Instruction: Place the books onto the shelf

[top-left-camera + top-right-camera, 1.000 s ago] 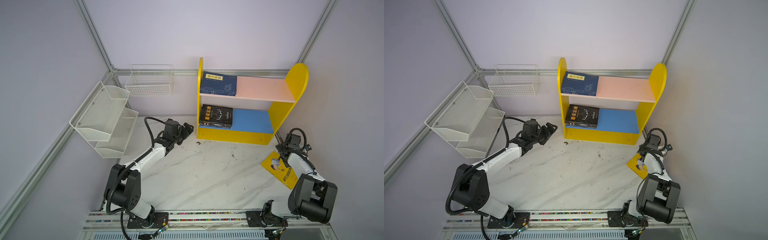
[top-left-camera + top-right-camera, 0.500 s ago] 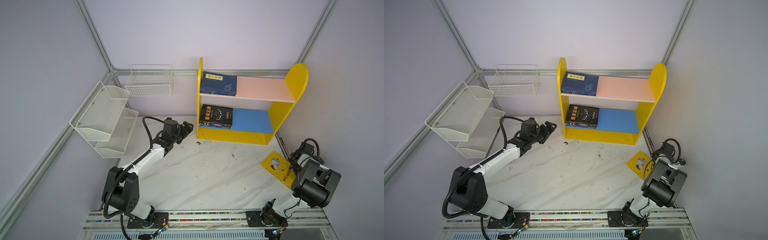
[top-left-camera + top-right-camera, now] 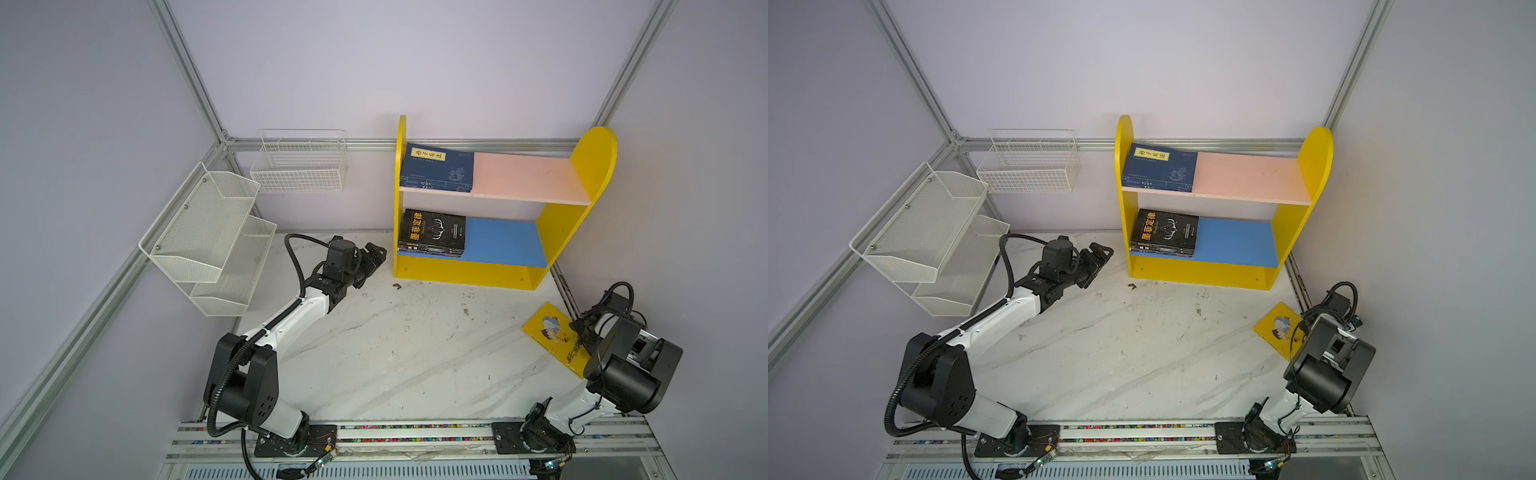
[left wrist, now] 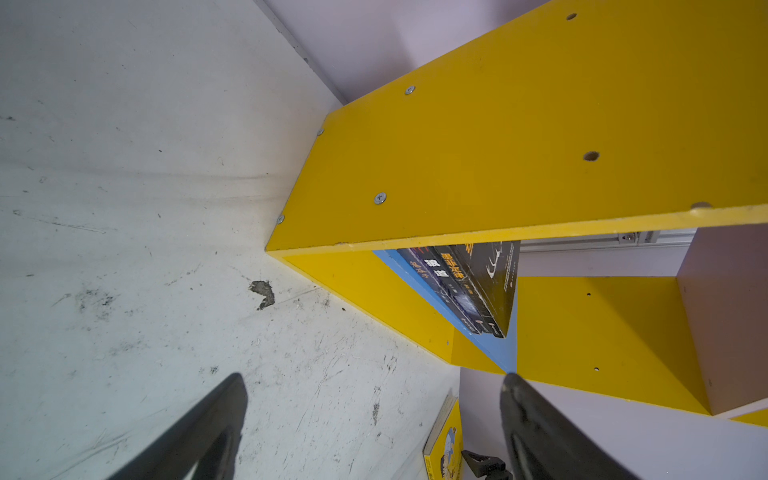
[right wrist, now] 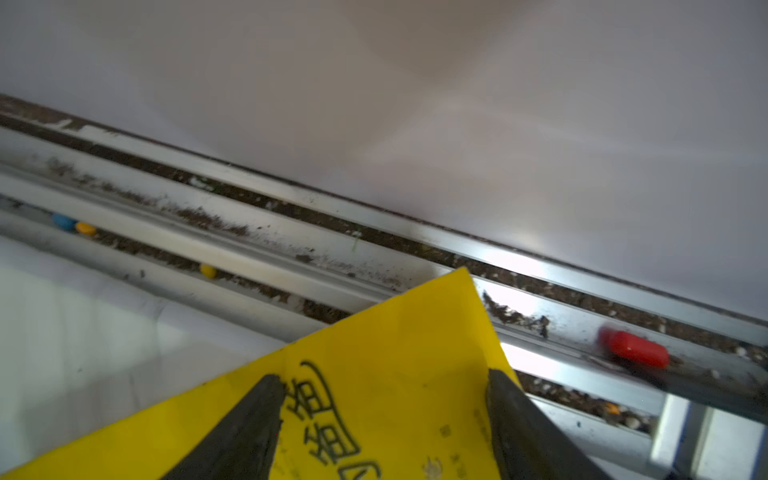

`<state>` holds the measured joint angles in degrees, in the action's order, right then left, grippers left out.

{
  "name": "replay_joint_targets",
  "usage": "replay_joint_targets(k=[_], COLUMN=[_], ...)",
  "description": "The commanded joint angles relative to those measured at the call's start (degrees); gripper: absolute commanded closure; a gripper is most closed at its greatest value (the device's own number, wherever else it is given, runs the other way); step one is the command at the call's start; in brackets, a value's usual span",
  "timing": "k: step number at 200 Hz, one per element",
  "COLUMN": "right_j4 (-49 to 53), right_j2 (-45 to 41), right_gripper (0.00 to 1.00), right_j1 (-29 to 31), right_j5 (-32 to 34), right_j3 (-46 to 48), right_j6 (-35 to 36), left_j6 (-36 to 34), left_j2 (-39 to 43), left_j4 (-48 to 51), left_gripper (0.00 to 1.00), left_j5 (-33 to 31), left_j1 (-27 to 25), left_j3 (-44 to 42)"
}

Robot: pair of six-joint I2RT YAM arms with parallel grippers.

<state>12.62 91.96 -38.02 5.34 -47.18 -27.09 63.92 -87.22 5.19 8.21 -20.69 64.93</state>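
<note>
The shelf [image 3: 590,166] stands against the back wall and also shows in the second top view [image 3: 1312,162]. A navy book [image 3: 436,168] lies on its pink upper board. A black book [image 3: 432,230] tops a small stack on the blue lower board. A yellow cartoon book [image 3: 548,332] lies flat on the table by the right wall. My right gripper [image 5: 384,382] is low over that yellow book [image 5: 374,353], by its wall-side corner. Its jaws stand apart, with the cover between them. My left gripper [image 3: 376,253] hangs open and empty just left of the shelf [image 4: 498,145].
A white mesh tiered rack [image 3: 208,232] and a white wire basket [image 3: 299,166] hang on the left and back walls. An aluminium rail [image 5: 291,249] with debris and a red capsule [image 5: 633,349] runs along the right wall beside the yellow book.
The right arm has swung back toward the right wall, and its gripper has come down over the yellow book's wall-side corner. The left arm has barely shifted.
</note>
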Motion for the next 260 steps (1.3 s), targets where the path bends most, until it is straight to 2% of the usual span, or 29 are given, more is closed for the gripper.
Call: replay_joint_targets(k=[1, 38, 60, 75, 96, 133, 167, 190, 230, 260], right_j4=[2.3, 2.4, 5.4, 8.2, 10.4, 8.2, 6.7, 5.5, 3.9, 4.2], right_j2=[-1.3, -3.6, -4.1, -4.5, -5.3, -6.2, -5.8, -4.9, -7.6, -11.4], right_gripper=[0.24, 0.25, 0.22, 0.14, 0.06, 0.04, 0.04, 0.06, 0.21, 0.25], right_j1=[3.5, 7.9, 7.9, 7.7, 5.6, -2.5, -5.8, -6.0, -5.6, 0.5], right_j5=[-10.9, -13.3, -6.3, 1.2, 3.8, -0.5, -3.5, -6.9, -13.2, -15.7], right_j3=[2.4, 3.6, 1.8, -0.2, -0.7, 1.9, 3.3, 4.6, 8.0, 10.4], right_j6=[1.6, -1.4, -1.9, -2.7, -3.2, 0.3, 1.3, 1.8, 2.4, 0.2], left_j6=[0.2, 0.2, 0.4, 0.4, 0.7, 0.9, 0.9, 1.1, 1.3, 1.4], left_j2=[1.8, 1.9, 2.5, 3.2, 4.0, 4.3, 3.5, 2.8, 2.4, 1.9], left_j4=[-2.3, -2.1, -2.2, -2.1, -2.1, -2.4, -2.5, -2.6, -2.5, -2.4], left_gripper=[0.06, 0.06, 0.06, 0.06, 0.06, 0.06, 0.06, 0.06, 0.06, 0.06], left_j5=[0.4, 1.0, 1.1, 0.9, 0.3, 0.3, 0.7, 1.0, 1.4, 1.9], left_j1=[0.3, 0.3, 0.3, 0.3, 0.3, 0.3, 0.3, 0.3, 0.3, 0.3], left_j3=[-0.2, -0.5, -1.3, -2.0, -2.9, -3.3, -2.4, -1.9, -1.7, -1.6])
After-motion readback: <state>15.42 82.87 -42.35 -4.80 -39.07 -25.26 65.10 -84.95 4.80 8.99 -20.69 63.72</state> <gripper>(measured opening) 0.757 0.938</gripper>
